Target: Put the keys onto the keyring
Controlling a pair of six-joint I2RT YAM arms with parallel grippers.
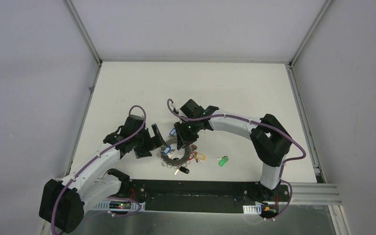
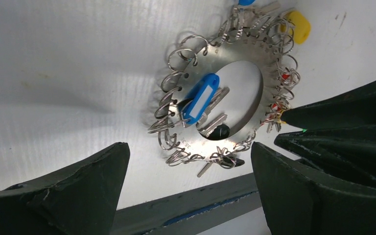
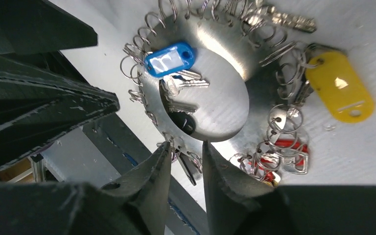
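Lying before the spread left gripper (image 2: 188, 149), keyring (image 2: 240, 51) sits on the table

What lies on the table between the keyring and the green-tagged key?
Top view: red and yellow tags at the edge of the keyring, then bare table up to the green-tagged key.

Brushed metal keyring (image 2: 247, 51) (glossy plastic blue tag (image 2: 200, 99))

I work over a white table (image 1: 127, 83), mid-frame. Pale grey walls (image 1: 29, 73) close its left, top and right; metal posts (image 1: 83, 32) slant in the upper corners; a black strip (image 1: 200, 196) lines the bottom edge.
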